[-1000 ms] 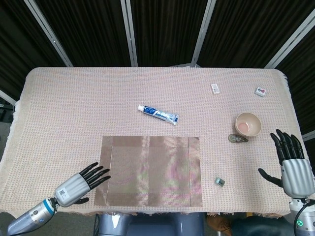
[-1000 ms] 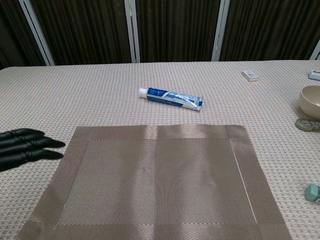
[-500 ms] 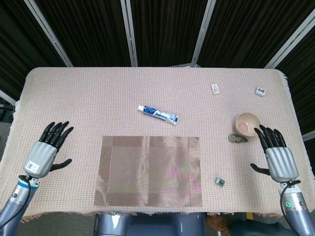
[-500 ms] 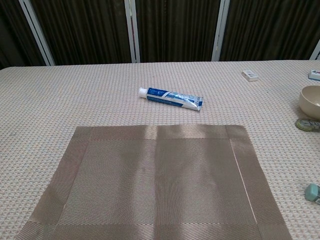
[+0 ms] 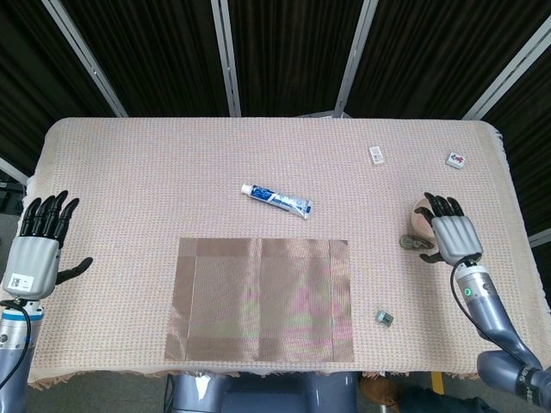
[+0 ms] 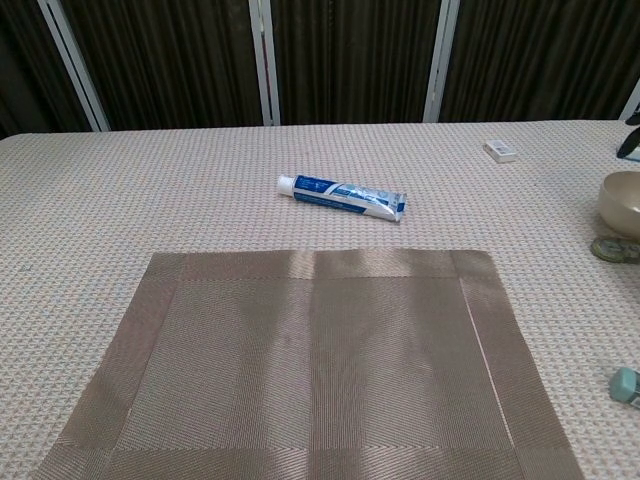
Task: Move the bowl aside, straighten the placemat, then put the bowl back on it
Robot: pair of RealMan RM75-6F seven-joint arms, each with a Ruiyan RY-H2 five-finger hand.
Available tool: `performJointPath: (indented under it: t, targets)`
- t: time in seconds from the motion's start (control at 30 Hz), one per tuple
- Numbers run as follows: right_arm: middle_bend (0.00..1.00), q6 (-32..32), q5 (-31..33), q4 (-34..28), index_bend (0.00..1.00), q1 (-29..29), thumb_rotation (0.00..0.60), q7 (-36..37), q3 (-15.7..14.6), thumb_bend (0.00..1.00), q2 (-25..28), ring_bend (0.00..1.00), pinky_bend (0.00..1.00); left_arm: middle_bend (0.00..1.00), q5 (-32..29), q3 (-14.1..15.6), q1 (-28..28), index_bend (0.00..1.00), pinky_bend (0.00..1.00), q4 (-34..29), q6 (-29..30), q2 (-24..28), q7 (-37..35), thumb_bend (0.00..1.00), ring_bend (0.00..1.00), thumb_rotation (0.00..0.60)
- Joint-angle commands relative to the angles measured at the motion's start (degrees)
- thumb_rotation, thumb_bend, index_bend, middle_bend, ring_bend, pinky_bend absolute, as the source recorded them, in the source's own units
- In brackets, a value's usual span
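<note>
Placemat [image 5: 261,299] lies square, long axis left-right; right hand [image 5: 450,237] spread above bowl [image 6: 621,200]

- A lab-style test bay, not a home.
- Black curtains [image 5: 284,52] on metal frame bars [image 5: 225,56] fill the upper frame.
- Cloth-covered desk [image 5: 155,172] at centre.

A: Items on the woven tablecloth [image 5: 129,189]?
B: One toothpaste tube [image 5: 276,200], lying flat mid-table. One white eraser [image 5: 376,155] and one mahjong tile [image 5: 457,160], far right. One small grey-green block [image 5: 384,318], near edge.
A: Backdrop?
B: Dark curtains [image 5: 284,52].
</note>
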Motion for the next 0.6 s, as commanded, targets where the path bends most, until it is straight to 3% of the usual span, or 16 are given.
performJointPath:
  t: [0.03,0.47,0.6]
  targets:
    - [0.0,-4.43,3.95,7.22,0.26,3.54,0.6,-2.68,0.22,0.0,-4.83,0.0,0.0,0.0,0.06,-0.33,0.17,0.0,0.0,0.17,-0.27,-0.01,-0.06,0.0,0.0,0.6]
    - [0.0,-6.94,4.98,20.71,0.37,5.72,0.6,-2.08,-1.33,0.0,-12.2,0.0,0.0,0.0,-0.86,-1.12,0.42,0.0,0.0,1.12,-3.32,-0.48,0.04,0.0,0.0,0.6]
    - [0.0,-7.66,4.91,24.28,0.44,5.83,0.6,-1.6,-1.94,0.1,-14.04,0.0,0.0,0.0,-0.99,-1.49,0.52,0.0,0.0,1.24,-3.65,-0.72,0.45,0.0,0.0,0.6]
